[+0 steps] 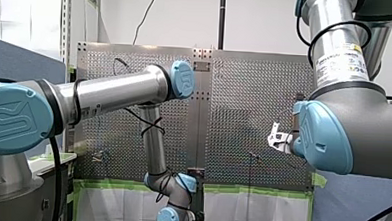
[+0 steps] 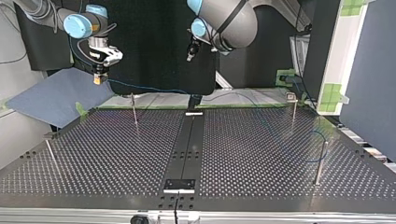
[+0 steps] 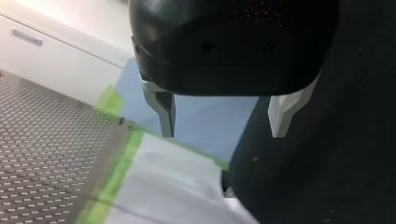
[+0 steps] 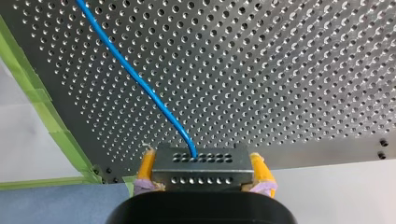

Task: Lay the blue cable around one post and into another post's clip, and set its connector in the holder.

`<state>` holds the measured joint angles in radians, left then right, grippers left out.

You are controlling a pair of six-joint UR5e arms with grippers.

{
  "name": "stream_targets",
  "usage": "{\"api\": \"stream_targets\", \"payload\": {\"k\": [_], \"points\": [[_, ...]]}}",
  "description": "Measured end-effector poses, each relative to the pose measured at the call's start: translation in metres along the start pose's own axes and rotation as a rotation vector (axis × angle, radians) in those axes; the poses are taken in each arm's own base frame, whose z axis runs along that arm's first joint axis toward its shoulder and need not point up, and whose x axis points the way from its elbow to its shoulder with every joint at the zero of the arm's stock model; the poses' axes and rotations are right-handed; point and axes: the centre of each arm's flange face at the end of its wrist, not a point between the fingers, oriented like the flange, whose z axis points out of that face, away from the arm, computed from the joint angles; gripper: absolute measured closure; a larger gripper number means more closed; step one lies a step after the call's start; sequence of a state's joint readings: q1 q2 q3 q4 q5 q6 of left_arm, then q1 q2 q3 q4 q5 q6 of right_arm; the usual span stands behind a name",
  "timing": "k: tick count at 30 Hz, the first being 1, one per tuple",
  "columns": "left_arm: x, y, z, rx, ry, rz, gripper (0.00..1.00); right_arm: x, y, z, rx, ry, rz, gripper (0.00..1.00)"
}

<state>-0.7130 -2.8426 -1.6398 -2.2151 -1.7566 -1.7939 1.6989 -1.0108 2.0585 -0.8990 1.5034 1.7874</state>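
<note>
Right gripper (image 4: 201, 160), connector (image 4: 201, 170) — past table edge (image 4: 327, 150)

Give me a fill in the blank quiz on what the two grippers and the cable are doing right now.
1. The cable leaving the connector is ____ in colour.
2. My right gripper grips the connector with pads coloured ____.
3. My left gripper is ____ and holds nothing.
Missing words: blue; yellow; open.
</note>
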Motion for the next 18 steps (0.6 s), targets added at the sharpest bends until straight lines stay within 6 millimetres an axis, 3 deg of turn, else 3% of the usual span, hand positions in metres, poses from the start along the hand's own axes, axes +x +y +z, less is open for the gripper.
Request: {"api": "stream_targets", "payload": {"k": [3, 9, 18], "points": [[-0.019, -0.004, 0.01, -0.008, -0.025, -0.006, 0.0, 0.0, -0.001, 0.0, 0.001, -0.001, 0.0, 1.0], [-0.039, -0.013, 0.025, -0.01, -0.041, -0.004, 0.0, -0.001, -0.002, 0.0, 0.009, -0.003, 0.0, 1.0], [-0.049, -0.016, 0.031, -0.02, -0.042, -0.001, 0.0, -0.001, -0.003, 0.0, 0.016, -0.001, -0.001, 1.0]]}}
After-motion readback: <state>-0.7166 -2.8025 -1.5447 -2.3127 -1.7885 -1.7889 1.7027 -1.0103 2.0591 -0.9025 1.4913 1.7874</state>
